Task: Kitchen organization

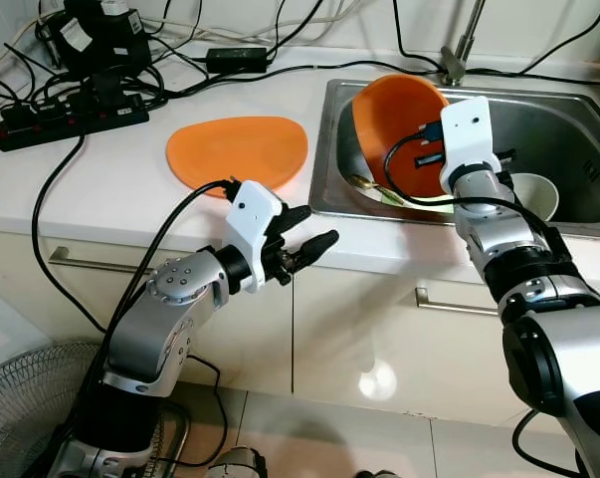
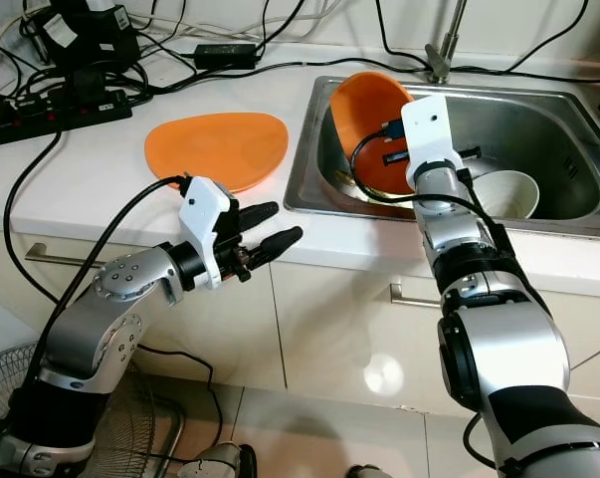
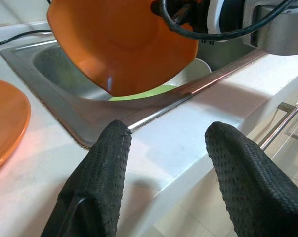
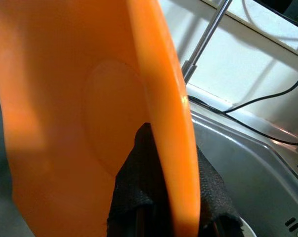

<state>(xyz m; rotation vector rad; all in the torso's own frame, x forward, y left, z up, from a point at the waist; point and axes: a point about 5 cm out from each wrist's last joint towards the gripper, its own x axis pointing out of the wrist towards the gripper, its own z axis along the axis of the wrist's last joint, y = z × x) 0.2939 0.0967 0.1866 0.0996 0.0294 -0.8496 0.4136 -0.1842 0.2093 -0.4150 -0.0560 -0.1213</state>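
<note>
Here the right gripper [image 4: 163, 212] was clamped on the rim of a deep orange plastic bowl [image 1: 399, 129], one black finger on each side of the wall, as the right wrist view showed. The bowl was held tilted on edge above the stainless steel sink [image 1: 568, 129], at the sink's left end, its hollow side facing the robot. Beneath it in the basin lay a pale green plate [image 3: 144, 92] with a metal spoon [image 1: 364, 185] beside it, and a white cup [image 1: 534, 194] stood upright just right of the right arm. A chrome tap [image 1: 460, 40] rose from the counter behind the sink.

On the white countertop [image 1: 100, 189], left of the sink and apart from it, a flat orange plastic plate [image 1: 238, 151] lay alone. Farther back at the left corner sat a black power strip [image 1: 69, 118] amid a tangle of black cables [image 1: 180, 70].

The left gripper [image 1: 304, 249] hung in front of the counter edge, below the flat plate, its two black fingers [image 3: 102, 182] spread apart and grasping nothing, pointed toward the sink. Below were cream cabinet doors with metal bar handles [image 1: 457, 304], and a fan's wire grille [image 1: 21, 398] showed at the lower left by the floor.
</note>
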